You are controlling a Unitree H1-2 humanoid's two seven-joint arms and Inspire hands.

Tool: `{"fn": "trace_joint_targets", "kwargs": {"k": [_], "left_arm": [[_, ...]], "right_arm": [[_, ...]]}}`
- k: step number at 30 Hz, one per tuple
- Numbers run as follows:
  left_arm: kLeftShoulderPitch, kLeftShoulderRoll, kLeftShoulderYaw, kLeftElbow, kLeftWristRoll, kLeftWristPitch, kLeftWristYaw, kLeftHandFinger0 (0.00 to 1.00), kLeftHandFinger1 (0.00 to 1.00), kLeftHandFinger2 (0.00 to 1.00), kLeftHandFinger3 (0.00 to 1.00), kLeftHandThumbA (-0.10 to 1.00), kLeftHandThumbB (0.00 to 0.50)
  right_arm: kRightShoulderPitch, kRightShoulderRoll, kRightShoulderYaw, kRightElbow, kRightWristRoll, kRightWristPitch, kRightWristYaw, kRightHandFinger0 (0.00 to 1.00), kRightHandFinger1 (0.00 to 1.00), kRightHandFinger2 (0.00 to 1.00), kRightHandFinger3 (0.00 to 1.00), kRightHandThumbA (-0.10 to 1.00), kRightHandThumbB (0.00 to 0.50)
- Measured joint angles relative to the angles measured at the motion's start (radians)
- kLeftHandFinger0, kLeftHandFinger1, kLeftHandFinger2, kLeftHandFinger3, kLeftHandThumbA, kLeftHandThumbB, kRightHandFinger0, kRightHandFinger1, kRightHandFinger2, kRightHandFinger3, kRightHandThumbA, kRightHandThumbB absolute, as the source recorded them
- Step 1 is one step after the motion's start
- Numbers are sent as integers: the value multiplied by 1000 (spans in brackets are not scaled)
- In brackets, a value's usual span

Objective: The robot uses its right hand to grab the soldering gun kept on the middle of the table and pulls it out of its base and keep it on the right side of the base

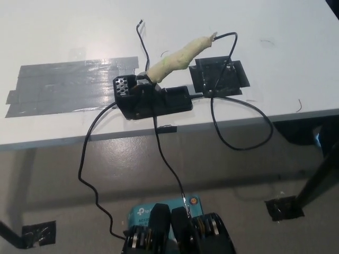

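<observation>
Hands are absent from the head view: neither the white left hand nor the black right hand shows anywhere in the frame, so their state cannot be told. Soldering gun (177, 57), its handle wrapped in pale yellowish tape, sits tilted in its base (151, 99) at the centre of the frame, the tip end down in the holder and the handle rising toward the upper right. A cable (241, 145) leaves the handle top, runs down past a black taped patch (220, 77) just right of the base, loops over the table (275, 32) edge and returns. A second cable (87, 159) drops from the base toward the floor at lower left. A grey tape patch (63, 84) lies on the table at left.

Step in hand, as judged: the approach, not yet begun; the gun is seated. The next move calls for the right hand to enter from lower right, close on the wrapped handle, and draw it out along its tilt, minding the cable slack
</observation>
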Motion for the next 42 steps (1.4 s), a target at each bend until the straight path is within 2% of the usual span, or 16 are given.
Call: {"fn": "trace_joint_targets", "kwargs": {"k": [3,4,5,6,7,9,10,14,16,20,22,25,29,34,38,42], "left_arm": [[-1,-1,1,-1,5,1,-1,1000,1000,1000,1000,576,148],[-2,-1,1,-1,6,1,-2,1000,1000,1000,1000,586,149],[-5,-1,1,-1,8,2,-2,1000,1000,1000,1000,589,149],[-5,-1,1,-1,9,1,-2,1000,1000,1000,1000,594,153],[-5,-1,1,-1,10,2,-2,1000,1000,1000,1000,595,153],[-5,-2,1,-1,11,2,-2,1000,1000,1000,1000,594,156],[-5,-2,2,-1,12,2,-2,1000,1000,1000,1000,583,159],[-7,-5,3,-1,14,2,-2,1000,1000,1000,1000,591,153],[-7,-5,4,-1,16,2,-2,1000,1000,1000,1000,595,142],[-9,-6,4,-1,17,2,-2,1000,1000,1000,1000,597,153],[-11,-6,4,-2,18,3,-9,1000,1000,1000,1000,598,153],[-14,-6,5,-5,21,4,-18,1000,1000,1000,1000,582,153],[-13,-6,13,-5,23,5,-32,1000,1000,1000,1000,584,158],[-13,-5,14,-5,34,5,-45,1000,1000,1000,1000,588,157],[-14,-6,16,-6,42,5,-52,1000,1000,1000,1000,599,162],[-14,-6,19,-14,50,5,-59,1000,1000,1000,1000,580,149]], "right_arm": [[-112,7,-50,-19,-17,3,-2,1000,1000,1000,1000,388,140],[-135,10,-57,-22,-21,3,-1,1000,1000,1000,1000,461,180],[-195,18,-69,-33,-37,3,1,1000,1000,1000,1000,490,192],[-242,27,-72,-40,-48,4,6,1000,1000,1000,1000,454,204],[-289,39,-75,-49,-61,4,11,1000,1000,1000,1000,501,228],[-380,69,-74,-55,-86,4,19,1000,1000,1000,1000,484,244],[-420,88,-69,-55,-102,5,25,1000,1000,1000,1000,519,246],[-572,152,2,-50,-187,8,54,1000,1000,1000,1000,492,272],[-646,174,63,-43,-230,10,70,1000,1000,1000,1000,540,294],[-791,200,193,3,-303,11,104,1000,1000,1000,1000,628,319],[-869,221,272,53,-338,11,123,1000,1000,1000,1000,571,302],[-948,240,367,114,-371,8,136,1000,1000,1000,1000,542,290],[-1026,262,461,220,-407,-14,145,1000,1000,1000,1000,508,307],[-1081,280,535,311,-442,-55,146,1000,1000,1000,1000,501,264],[-1119,291,585,356,-468,-98,147,1000,1000,1000,1000,507,266],[-1144,308,642,395,-496,-144,150,1000,1000,1000,1000,467,285]]}}
